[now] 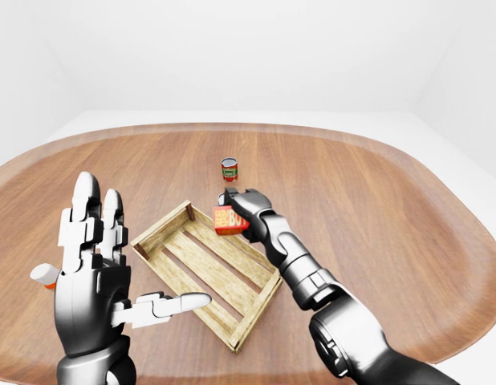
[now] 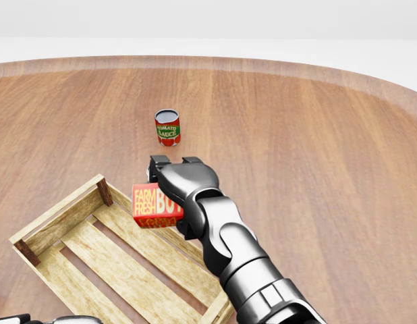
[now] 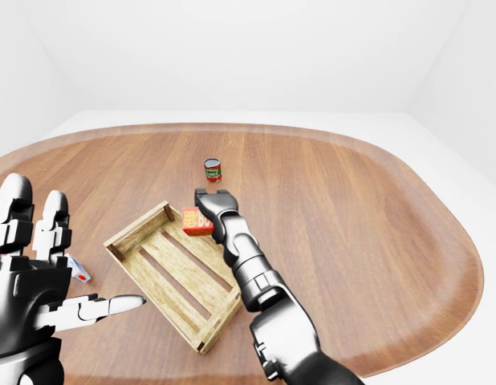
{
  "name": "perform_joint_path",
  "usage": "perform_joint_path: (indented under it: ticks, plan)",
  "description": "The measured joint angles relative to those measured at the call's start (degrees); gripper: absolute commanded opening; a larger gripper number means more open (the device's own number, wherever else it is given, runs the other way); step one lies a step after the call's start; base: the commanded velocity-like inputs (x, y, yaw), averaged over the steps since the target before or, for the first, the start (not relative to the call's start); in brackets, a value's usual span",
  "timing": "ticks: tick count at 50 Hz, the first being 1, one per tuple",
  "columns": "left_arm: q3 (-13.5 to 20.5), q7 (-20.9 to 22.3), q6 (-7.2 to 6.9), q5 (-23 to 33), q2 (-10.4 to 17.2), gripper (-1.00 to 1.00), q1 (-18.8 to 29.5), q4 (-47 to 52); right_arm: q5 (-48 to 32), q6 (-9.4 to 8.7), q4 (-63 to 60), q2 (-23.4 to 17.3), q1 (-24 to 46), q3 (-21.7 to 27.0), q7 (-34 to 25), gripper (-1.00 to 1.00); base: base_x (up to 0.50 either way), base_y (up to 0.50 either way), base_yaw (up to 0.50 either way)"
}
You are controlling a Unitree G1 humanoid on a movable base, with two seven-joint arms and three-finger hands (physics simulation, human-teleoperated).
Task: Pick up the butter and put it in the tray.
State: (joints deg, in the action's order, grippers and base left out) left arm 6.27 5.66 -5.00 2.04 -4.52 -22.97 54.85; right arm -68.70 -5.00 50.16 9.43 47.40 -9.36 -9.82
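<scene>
Butter clamped in right hand's fingers.

A broad wooden table fills most of the scene. Its top is warm reddish-brown, with grain running from the near side to the far side, and its outline is rounded, with curved corners and a slightly raised lip along the edge. Around it lies a pale, nearly white floor. Plain white walls close the room on the far side, left and right. The light is soft and even, casting only faint shadows.
</scene>
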Motion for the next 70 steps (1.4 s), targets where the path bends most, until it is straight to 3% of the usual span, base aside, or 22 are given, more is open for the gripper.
perform_joint_path:
  ticks: [12, 30, 70]
  plan:
    - [0.23, 0.13, 0.0, -0.21, -0.05, 1.0, -0.1, -0.17, 4.65, 0.0, 10.76, 2.73, 5.01, -0.84, 5.29, -1.0, 0.0, 0.0, 0.0]
    - [0.52, 0.42, 0.0, -0.42, -0.21, 1.0, -0.22, -0.28, 6.9, 0.0, 18.56, 6.48, 7.89, -1.79, 8.37, -1.0, 0.0, 0.0, 0.0]
    - [1.8, 1.25, 0.0, -1.2, -0.81, 1.0, -0.25, -0.63, 8.23, 0.0, 25.22, 9.13, 5.52, -1.76, 10.82, -1.0, 0.0, 0.0, 0.0]
